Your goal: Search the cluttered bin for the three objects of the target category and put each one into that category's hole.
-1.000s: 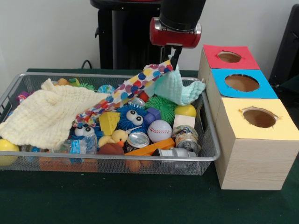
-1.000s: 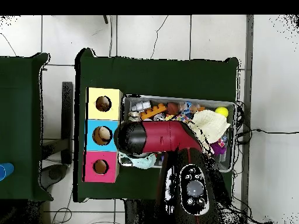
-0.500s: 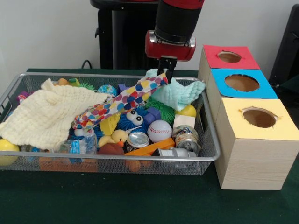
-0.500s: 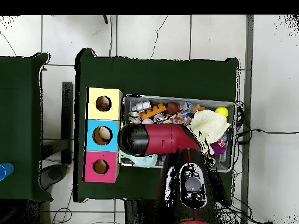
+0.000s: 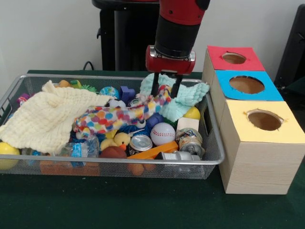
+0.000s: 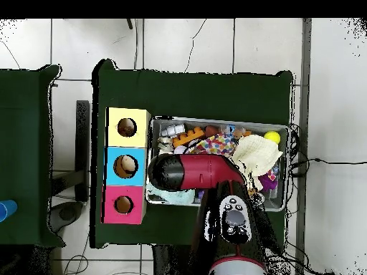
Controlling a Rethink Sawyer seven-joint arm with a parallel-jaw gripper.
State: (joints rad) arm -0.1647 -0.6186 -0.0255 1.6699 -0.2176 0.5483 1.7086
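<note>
The silver wire mesh bin [image 5: 119, 163] holds mixed clutter. The white cloth with coloured dots [image 5: 119, 116] lies crumpled across the clutter, and one end of it sits between my fingers. My gripper [image 5: 165, 88] is low over the bin's right part with its fingers [image 5: 155, 82] spread open. The mint-green waffle cloth [image 5: 187, 95] lies just behind and to the right of it. The cream waffle cloth [image 5: 47, 114] covers the bin's left side. The yellow-topped box's hole [image 5: 264, 119] is at the near right. In the overhead view the arm hides the gripper, while the dotted cloth [image 6: 215, 145] and cream cloth [image 6: 256, 152] show.
The blue-topped box [image 5: 248, 85] and the red-topped box [image 5: 233, 58] stand behind the yellow one, against the bin's right side. A baseball [image 5: 163, 133], cans [image 5: 141, 142], a toy duck [image 5: 121, 139] and yellow balls [image 5: 6, 153] lie in the bin.
The gripper has come down and a little to the left, and its fingers have opened. The dotted cloth, earlier held up and stretched, now lies slumped on the clutter.
</note>
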